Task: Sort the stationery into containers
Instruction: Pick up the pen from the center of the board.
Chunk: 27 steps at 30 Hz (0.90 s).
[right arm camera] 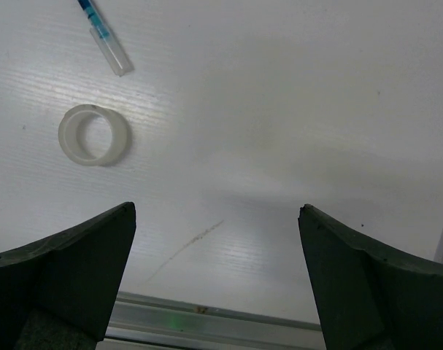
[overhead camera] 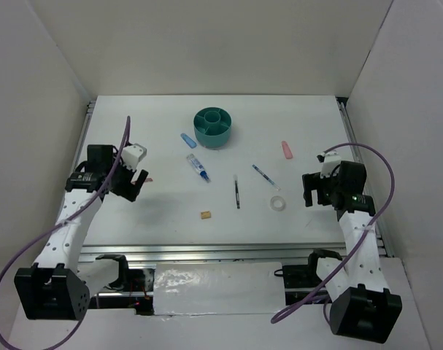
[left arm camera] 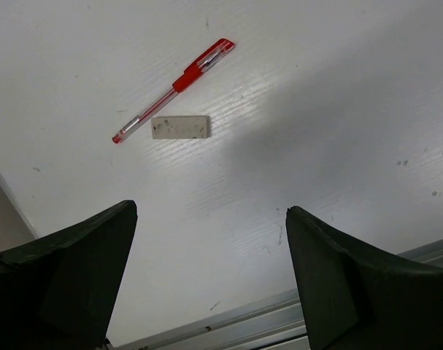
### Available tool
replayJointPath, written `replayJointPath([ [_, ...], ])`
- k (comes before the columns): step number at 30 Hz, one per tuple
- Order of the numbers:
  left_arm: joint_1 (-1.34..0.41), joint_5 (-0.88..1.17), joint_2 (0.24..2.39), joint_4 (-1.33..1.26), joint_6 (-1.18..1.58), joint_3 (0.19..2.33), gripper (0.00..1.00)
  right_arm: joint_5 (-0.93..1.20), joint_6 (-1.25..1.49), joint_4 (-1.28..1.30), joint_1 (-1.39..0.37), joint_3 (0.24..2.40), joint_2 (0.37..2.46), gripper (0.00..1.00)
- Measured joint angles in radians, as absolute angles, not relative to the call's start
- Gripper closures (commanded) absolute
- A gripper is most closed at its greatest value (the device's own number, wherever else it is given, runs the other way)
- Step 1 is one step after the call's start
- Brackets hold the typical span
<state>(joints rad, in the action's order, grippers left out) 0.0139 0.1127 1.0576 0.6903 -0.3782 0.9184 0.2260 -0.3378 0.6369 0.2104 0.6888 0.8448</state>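
Hovering over the white table (overhead camera: 170, 211), both arms are waiting with nothing picked up, and every piece of stationery is lying loose outside the teal organiser (overhead camera: 206, 138). The left gripper (left arm camera: 208, 233) is holding its jaws spread wide and empty. Ahead of them, a little toward the finger on the left of the wrist view, a red pen (left arm camera: 174, 91) is lying slantwise, with a small grey-white block (left arm camera: 180, 127) just beside it on the side nearer the jaws. The right gripper (right arm camera: 215, 226) is also standing fully released. The clear tape ring (right arm camera: 94, 134) is lying flat ahead of its left-hand finger, and the end of a blue-white pen (right arm camera: 104, 38) is lying farther beyond. The wide opening is probably serving the approach, since each arm is looking down on its nearest items before choosing one. The organiser is sitting well apart from both pairs of jaws, so any item is likely needing a long carry.
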Motion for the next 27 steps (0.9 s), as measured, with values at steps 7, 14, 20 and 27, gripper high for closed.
replayJointPath([
  [7, 0.017, 0.178, 1.291, 0.731, -0.532, 1.032, 0.09, 0.272, -0.345, 0.675, 0.210, 0.720, 0.874, 0.03],
  [14, 0.019, 0.216, 1.460, 0.728, -0.672, 1.128, 0.20, 0.335, -0.360, 0.699, 0.210, 0.785, 0.918, 0.10],
  [20, 0.045, 0.308, 1.656, 0.772, -0.816, 1.234, 0.23, 0.384, -0.360, 0.721, 0.210, 0.820, 0.947, 0.10],
  [27, 0.060, 0.344, 1.785, 0.794, -0.890, 1.287, 0.23, 0.408, -0.357, 0.728, 0.210, 0.825, 0.958, 0.10],
])
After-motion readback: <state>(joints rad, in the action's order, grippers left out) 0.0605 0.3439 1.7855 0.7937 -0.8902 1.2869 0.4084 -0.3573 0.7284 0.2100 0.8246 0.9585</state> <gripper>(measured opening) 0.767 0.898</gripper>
